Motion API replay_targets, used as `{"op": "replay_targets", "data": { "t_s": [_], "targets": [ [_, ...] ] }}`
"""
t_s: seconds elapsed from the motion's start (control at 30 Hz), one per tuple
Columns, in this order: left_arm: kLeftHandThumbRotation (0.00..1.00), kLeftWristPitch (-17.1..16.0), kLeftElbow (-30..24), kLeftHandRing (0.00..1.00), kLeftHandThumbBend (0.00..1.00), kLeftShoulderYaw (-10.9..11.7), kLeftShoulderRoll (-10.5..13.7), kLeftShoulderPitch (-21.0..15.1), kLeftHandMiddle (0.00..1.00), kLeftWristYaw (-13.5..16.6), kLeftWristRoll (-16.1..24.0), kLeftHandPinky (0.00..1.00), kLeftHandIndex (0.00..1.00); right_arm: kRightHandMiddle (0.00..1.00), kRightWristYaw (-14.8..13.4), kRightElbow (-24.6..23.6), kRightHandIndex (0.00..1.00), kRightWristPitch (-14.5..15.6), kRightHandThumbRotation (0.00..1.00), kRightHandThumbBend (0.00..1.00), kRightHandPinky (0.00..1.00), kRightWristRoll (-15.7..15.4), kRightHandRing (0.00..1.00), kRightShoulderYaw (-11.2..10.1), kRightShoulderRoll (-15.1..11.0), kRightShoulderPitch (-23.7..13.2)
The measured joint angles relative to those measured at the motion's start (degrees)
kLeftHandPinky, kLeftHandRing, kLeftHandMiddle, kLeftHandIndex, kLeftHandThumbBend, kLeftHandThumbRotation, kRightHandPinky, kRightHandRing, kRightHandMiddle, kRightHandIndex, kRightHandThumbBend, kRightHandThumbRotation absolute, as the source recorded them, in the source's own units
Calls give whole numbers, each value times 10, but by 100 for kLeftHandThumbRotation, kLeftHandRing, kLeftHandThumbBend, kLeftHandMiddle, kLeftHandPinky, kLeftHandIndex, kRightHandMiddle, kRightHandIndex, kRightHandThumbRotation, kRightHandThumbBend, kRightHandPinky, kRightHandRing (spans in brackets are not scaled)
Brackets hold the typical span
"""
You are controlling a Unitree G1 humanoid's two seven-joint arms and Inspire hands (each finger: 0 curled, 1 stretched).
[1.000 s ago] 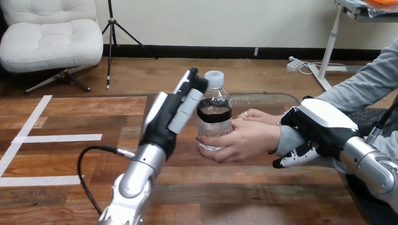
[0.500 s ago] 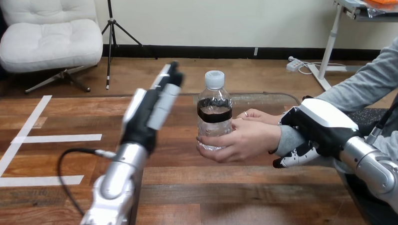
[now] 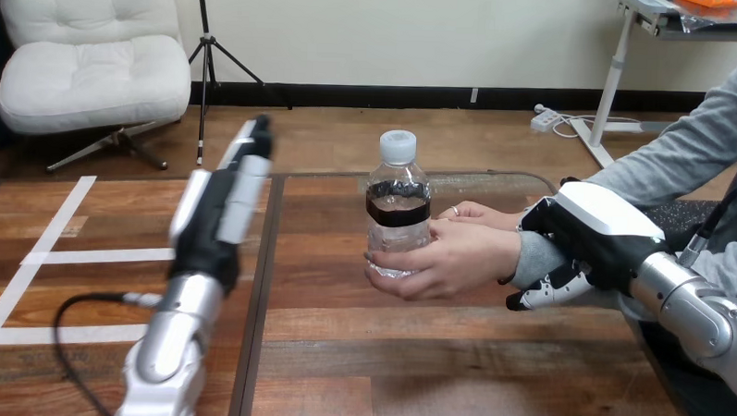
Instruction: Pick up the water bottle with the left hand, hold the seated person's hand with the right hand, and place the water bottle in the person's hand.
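Table [image 3: 452,359]: wooden planks are seen across the lower part of the head view; a dark seam is seen running front to back, left of the middle.
Tape strips [image 3: 95,254]: white strips are laid flat on the table's left part, well apart from the bottle.
Right arm [image 3: 694,312]: silver forearm is brought in from the view's right edge, above the table's right side.
Left arm [image 3: 170,340]: silver forearm is raised from the bottom edge at the left, slanted upward.
Right hand [image 3: 595,230]: its white shell is laid over the person's grey-sleeved wrist [image 3: 532,258]; its fingers [image 3: 549,290] are curled under that wrist, so the wrist is grasped.
Left hand [image 3: 211,226]: held up above the table's left half, edge-on to the camera; its fingers are straight and pointed level, away from the camera; nothing is held, so it is released; it is kept well apart from the bottle, to the bottle's left.
Person's hand [image 3: 451,257]: reached in from the right; its fingers are wrapped round the bottle's lower part.
Person's other hand [image 3: 483,215]: seen just behind the first, beside the bottle; contact with the bottle cannot be told.
Water bottle [image 3: 400,186]: clear, upright, near the table's middle; held in the person's hand, no robot hand on it; whether its base rests on the table cannot be told.
Label band [image 3: 398,211]: dark, wrapped round the bottle's middle.
Cap [image 3: 397,146]: white, seated on the bottle's top.
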Motion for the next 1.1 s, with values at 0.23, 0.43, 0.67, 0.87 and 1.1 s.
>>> {"op": "replay_targets", "data": {
  "t_s": [0.23, 0.43, 0.67, 0.87, 1.1],
  "targets": [
    [100, 2, -23, 97, 91, 15, 8, 22, 97, -1, -13, 100, 95, 34, 2, 0, 36, 5, 0, 76, 23, 0, 28, 0, 0, 0],
    [100, 13, -46, 97, 90, 21, 13, 39, 96, 0, -13, 100, 94, 45, 6, 0, 46, 18, 8, 79, 34, 0, 39, 0, 0, 0],
    [100, 21, -68, 95, 88, 24, 14, 54, 95, 7, -13, 100, 93, 57, 6, -2, 58, 30, 22, 84, 45, -8, 52, 0, -1, 0],
    [100, 21, -76, 93, 86, 27, 13, 63, 93, 10, -14, 100, 91, 64, 6, -7, 66, 36, 32, 87, 52, -14, 60, 1, -2, 0],
    [100, 22, -85, 92, 84, 28, 13, 71, 91, 15, -14, 100, 89, 69, 14, -25, 71, 38, 44, 88, 57, -17, 66, 1, -2, 0]
  ]
}}
